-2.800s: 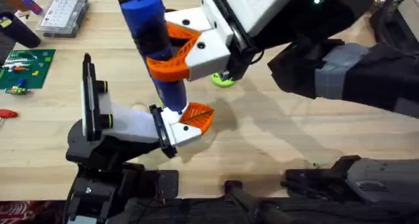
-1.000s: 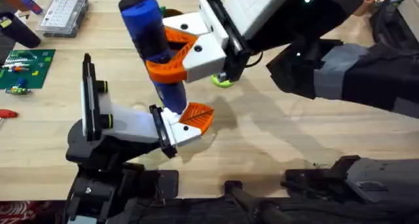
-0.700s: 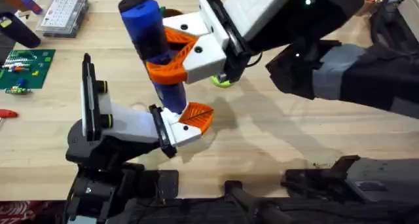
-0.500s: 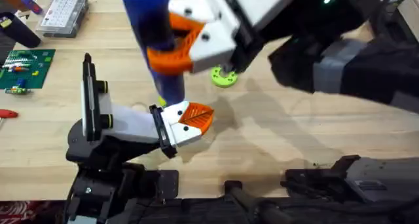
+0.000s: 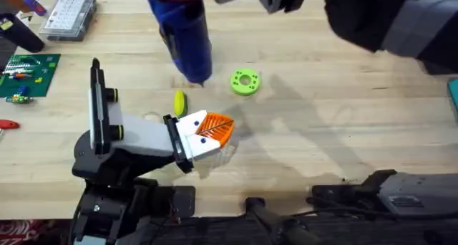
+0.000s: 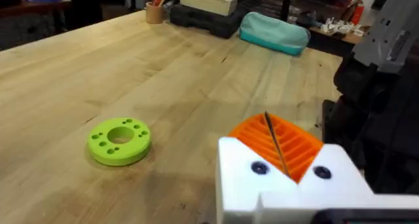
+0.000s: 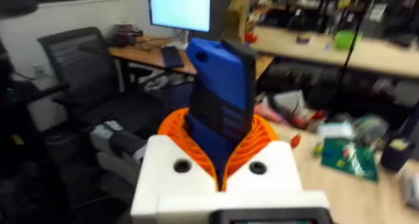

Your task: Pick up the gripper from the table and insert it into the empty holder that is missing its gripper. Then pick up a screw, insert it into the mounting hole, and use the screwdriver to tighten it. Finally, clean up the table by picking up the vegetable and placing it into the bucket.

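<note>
Wooden tabletop is bearing a green disc and a small yellow-green vegetable. Right gripper is clamping the screwdriver above them; left gripper is pressing its pads together. Tightening seems finished; the vegetable needs bucketing next.

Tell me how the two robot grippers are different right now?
The right gripper is shut on the blue screwdriver; the left gripper holds nothing I can see. In the overhead view the right one is raised near the top edge, while the left one sits low by the yellow-green piece and green ring. Both have white fingers with orange ribbed pads.
</note>
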`<action>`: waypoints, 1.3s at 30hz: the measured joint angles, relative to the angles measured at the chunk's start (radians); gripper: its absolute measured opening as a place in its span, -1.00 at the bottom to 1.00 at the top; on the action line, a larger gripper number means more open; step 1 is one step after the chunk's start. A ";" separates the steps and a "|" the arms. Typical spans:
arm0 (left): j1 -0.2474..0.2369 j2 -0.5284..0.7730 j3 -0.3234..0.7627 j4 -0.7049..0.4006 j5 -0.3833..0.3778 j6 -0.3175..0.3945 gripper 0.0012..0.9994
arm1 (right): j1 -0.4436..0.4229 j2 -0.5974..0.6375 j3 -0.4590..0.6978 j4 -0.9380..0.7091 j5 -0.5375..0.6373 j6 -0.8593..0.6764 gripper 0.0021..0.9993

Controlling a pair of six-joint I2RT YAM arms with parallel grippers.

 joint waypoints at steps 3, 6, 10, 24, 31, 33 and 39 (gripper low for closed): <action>0.000 0.000 0.000 0.000 0.000 0.000 -0.99 | -0.015 0.000 0.042 -0.159 -0.017 -0.040 -0.96; 0.000 0.000 0.000 0.000 0.000 0.000 -0.99 | -0.038 -0.001 0.062 -0.337 -0.021 -0.112 -0.96; 0.000 0.000 0.000 0.000 0.001 0.000 -0.99 | -0.077 0.000 0.066 -0.566 0.001 -0.240 -0.96; 0.000 0.000 0.000 0.000 0.003 0.000 -0.99 | -0.119 0.000 0.108 -1.453 0.758 -0.856 -0.96; 0.000 0.000 0.000 0.000 0.003 0.009 -0.99 | -0.121 0.000 0.128 -1.532 1.232 -1.102 -0.96; 0.000 0.000 0.000 0.000 0.003 0.011 -0.99 | -0.122 0.003 0.129 -1.534 1.313 -1.184 -0.96; 0.000 0.000 0.000 0.000 0.003 0.012 -0.99 | -0.147 0.038 0.135 -1.714 1.416 -1.449 -0.96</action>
